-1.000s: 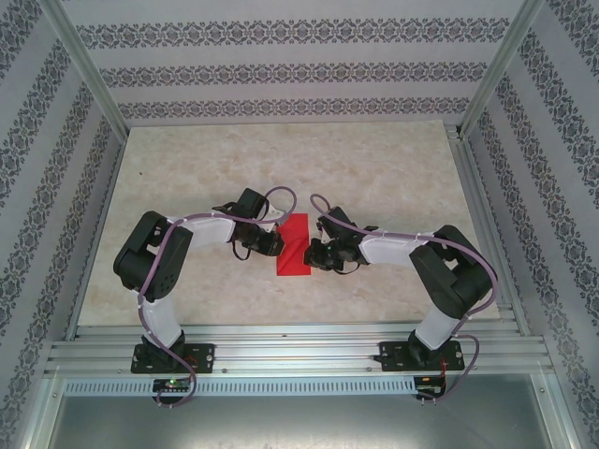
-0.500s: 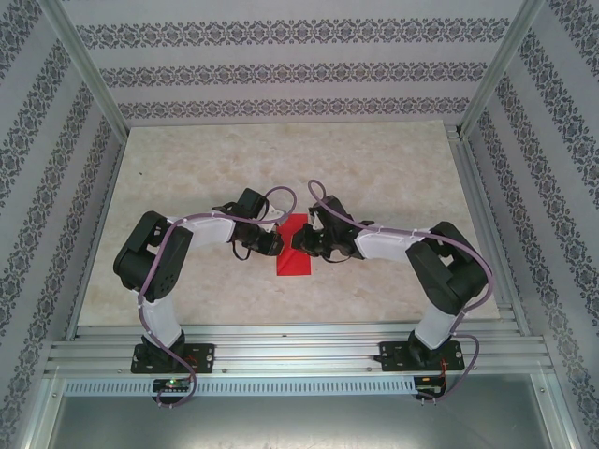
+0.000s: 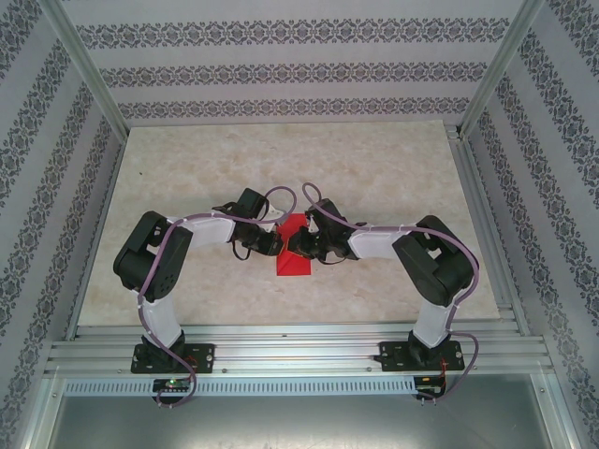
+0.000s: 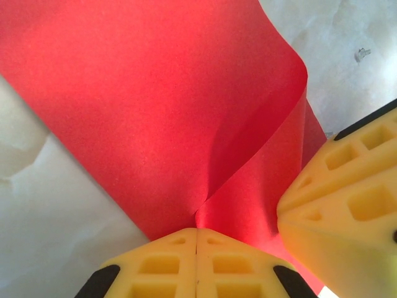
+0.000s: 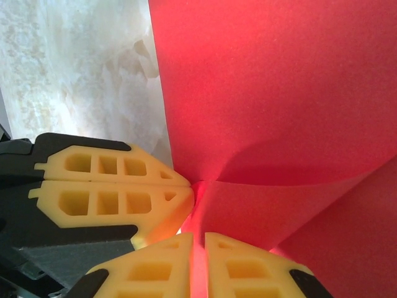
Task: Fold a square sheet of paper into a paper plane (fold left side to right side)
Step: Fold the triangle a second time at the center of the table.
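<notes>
The red sheet of paper (image 3: 292, 266) lies at the table's middle, bent over itself with one flap lifted off the surface. My left gripper (image 3: 277, 242) and right gripper (image 3: 293, 245) meet tip to tip over it. In the left wrist view the paper (image 4: 155, 112) curls up, and my left gripper (image 4: 196, 233) is shut, pinching its edge, with the right gripper's yellow fingers (image 4: 347, 205) close on the right. In the right wrist view my right gripper (image 5: 198, 241) is still slightly open around a paper (image 5: 267, 81) layer, and the left gripper's fingers (image 5: 111, 186) touch the same spot.
The marble-patterned tabletop (image 3: 374, 168) stretches bare around the paper. Patterned walls and metal frame posts (image 3: 89, 70) enclose it on three sides. An aluminium rail (image 3: 299, 354) runs along the near edge by the arm bases.
The right gripper has moved left across the paper until it meets the left gripper. The left jaws have closed the last bit onto the paper. The left arm stayed in place.
</notes>
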You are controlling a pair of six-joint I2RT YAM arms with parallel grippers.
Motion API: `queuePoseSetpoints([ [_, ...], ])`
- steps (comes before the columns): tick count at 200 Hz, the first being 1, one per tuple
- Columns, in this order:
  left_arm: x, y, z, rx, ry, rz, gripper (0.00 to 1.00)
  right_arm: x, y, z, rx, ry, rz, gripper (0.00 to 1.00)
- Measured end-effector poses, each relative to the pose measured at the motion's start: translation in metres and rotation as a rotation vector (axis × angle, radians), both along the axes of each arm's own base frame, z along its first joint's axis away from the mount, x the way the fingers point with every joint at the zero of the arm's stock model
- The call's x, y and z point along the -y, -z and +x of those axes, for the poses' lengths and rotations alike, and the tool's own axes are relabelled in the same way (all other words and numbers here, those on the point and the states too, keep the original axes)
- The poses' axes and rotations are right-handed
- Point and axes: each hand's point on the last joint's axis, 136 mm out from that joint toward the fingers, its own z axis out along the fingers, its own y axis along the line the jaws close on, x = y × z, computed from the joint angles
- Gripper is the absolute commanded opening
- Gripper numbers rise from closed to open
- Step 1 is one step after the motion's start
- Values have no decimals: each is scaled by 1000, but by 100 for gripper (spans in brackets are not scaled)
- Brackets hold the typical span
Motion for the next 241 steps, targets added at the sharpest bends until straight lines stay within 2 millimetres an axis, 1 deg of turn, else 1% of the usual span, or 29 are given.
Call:
queuePoseSetpoints([
  [57,0,0,0,-4,-8,1,5,-1,4,0,-4,0,1,13],
  [115,0,-1,1,-3,-11,-1,5,5,13,-7,-23,1,-14,13],
  [187,0,-1,3,2,-19,-1,5,5,14,-7,-18,1,-8,14],
  [218,0,-1,3,4,-20,1,5,9,8,-12,-11,8,4,17],
  [241,0,-1,3,5,-21,1,5,13,0,-18,-2,14,17,17],
])
